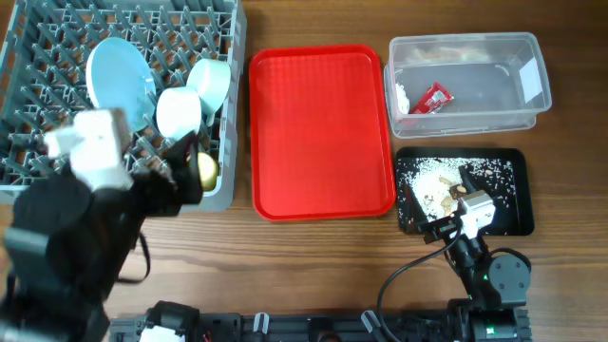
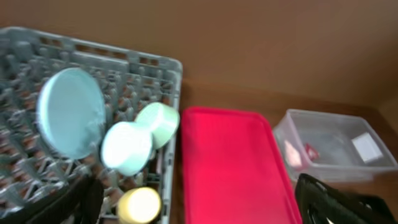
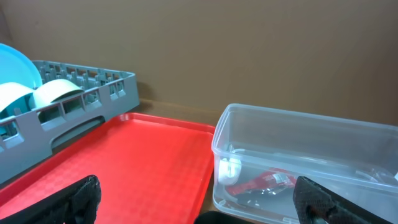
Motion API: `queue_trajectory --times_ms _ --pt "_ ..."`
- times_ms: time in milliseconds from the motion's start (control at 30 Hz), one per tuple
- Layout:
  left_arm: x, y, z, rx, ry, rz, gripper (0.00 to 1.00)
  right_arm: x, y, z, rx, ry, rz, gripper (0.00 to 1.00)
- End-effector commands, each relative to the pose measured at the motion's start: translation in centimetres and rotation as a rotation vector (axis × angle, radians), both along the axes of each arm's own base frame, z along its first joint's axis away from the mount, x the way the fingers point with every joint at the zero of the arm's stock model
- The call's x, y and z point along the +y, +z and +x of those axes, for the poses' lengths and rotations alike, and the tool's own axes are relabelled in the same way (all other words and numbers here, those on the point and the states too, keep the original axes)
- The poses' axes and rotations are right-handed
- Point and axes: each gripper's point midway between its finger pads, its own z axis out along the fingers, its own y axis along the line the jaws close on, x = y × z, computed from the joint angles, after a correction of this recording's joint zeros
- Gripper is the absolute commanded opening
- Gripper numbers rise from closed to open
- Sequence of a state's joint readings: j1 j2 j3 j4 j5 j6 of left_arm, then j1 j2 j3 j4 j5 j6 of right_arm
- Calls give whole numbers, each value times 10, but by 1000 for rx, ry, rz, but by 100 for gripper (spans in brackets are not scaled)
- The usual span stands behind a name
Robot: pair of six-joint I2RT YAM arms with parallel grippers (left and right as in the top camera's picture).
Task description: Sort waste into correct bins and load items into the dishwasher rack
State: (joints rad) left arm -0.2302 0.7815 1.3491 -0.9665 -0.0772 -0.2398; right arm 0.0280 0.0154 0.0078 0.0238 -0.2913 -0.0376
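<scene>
Left of the red tray (image 1: 323, 133), the rack (image 1: 28, 38) holds the plate (image 1: 121, 76), two bowls (image 1: 179, 112) and the cup (image 1: 206, 169). Right of it, the tub (image 1: 534, 49) holds the wrapper (image 1: 434, 98), and the black tray (image 1: 518, 223) holds the crumbs (image 1: 427, 171). The left gripper (image 2: 208, 202) and the right gripper (image 3: 199, 202) are both spread, pinching nothing.

the worktop (image 1: 313, 256) is matt brown wood with visible grain. the red tray (image 1: 321, 133) is finely textured plastic. the tub (image 1: 489, 95) is clear glossy plastic, the dishwasher rack (image 1: 43, 57) dull grey plastic, the plate (image 1: 119, 76) smooth, the wrapper (image 1: 435, 98) crinkled.
</scene>
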Motion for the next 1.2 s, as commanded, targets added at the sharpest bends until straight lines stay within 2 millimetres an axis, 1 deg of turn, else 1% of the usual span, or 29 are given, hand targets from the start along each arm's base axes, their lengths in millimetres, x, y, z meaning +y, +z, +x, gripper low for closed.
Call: queue_trajectory --times_ms 0,100,200,367,533,700,933,1033,1167 --pt "16 -22 -9 -53 52 13 100 1 1 -1 -6 11 11 100" --pt "22 -32 -15 -142 69 -10 100 1 1 -1 -6 11 11 100" --pt "26 -48 -20 -220 83 -27 100 1 1 -1 -6 11 11 100" --pt "24 -89 -24 -289 65 -43 100 1 1 -1 -6 11 10 100" --pt "18 -128 -19 -330 31 -55 100 1 2 -1 -6 11 11 100" --pt "4 -163 -7 -357 -47 -76 100 1 1 -1 -6 11 11 100" --pt "0 -193 10 -426 -65 -81 100 1 2 -1 -6 11 11 100" --pt "-3 -205 12 -418 -74 -83 100 1 2 -1 -6 11 11 100" --pt "1 -208 13 -404 -45 -77 100 1 2 -1 -6 11 11 100"
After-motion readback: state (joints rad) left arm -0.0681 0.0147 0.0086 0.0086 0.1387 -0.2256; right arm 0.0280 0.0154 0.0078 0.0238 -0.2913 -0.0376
